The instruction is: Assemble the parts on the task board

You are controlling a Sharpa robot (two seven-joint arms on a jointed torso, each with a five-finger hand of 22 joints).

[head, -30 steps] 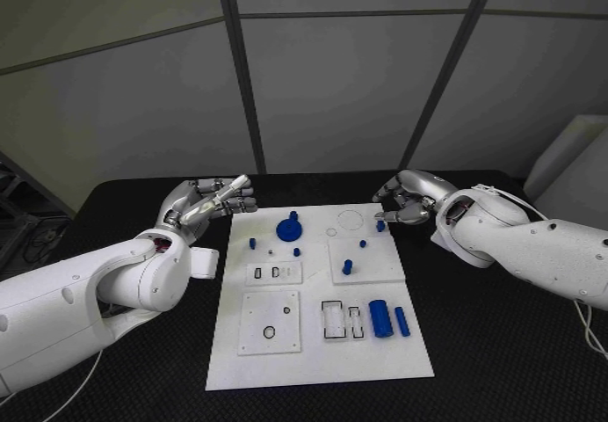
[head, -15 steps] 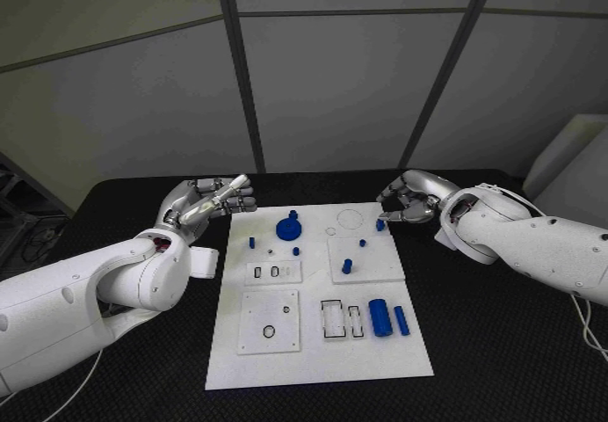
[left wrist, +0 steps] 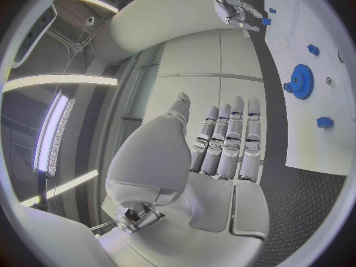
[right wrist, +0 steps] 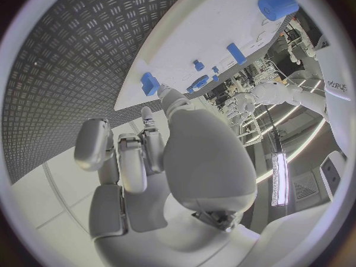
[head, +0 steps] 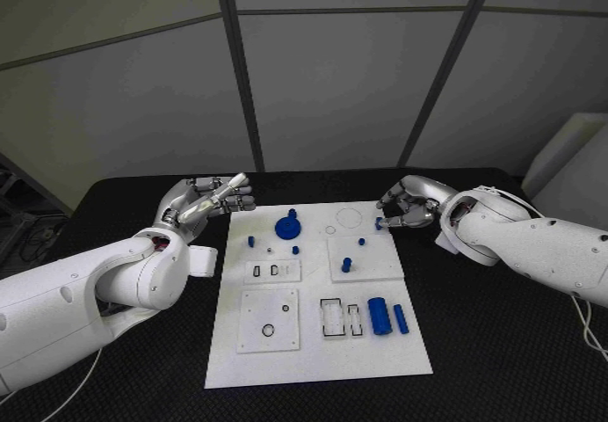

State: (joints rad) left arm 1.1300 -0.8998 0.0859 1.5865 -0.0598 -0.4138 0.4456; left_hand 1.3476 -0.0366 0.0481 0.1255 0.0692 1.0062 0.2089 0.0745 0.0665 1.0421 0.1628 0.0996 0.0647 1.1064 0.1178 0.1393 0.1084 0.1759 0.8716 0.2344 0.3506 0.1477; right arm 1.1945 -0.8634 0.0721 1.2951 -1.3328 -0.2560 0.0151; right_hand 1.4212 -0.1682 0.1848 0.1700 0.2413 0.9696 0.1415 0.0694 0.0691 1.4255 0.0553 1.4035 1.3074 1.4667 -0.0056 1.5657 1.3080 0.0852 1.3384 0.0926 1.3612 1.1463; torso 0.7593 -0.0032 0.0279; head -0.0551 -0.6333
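White is the task board, a flat plate in the middle of the black table. Small blue parts sit on it: a round blue gear near the far end, a fat blue cylinder and a thin blue rod side by side near the right edge, and a few little blue pegs standing between them.

The left hand is raised just off the far left corner of the board. Its fingers are straight and close together, and it holds nothing. It does not touch the board.

The right hand is at the far right corner. Its fingers are curled in, and the fingertips reach down to a small blue block by the board's edge. The tip looks to touch the block, but I cannot tell if the hand has hold of it.

The blue gear stands between the two hands. The near half of the board lies open, with bare black table on both sides.
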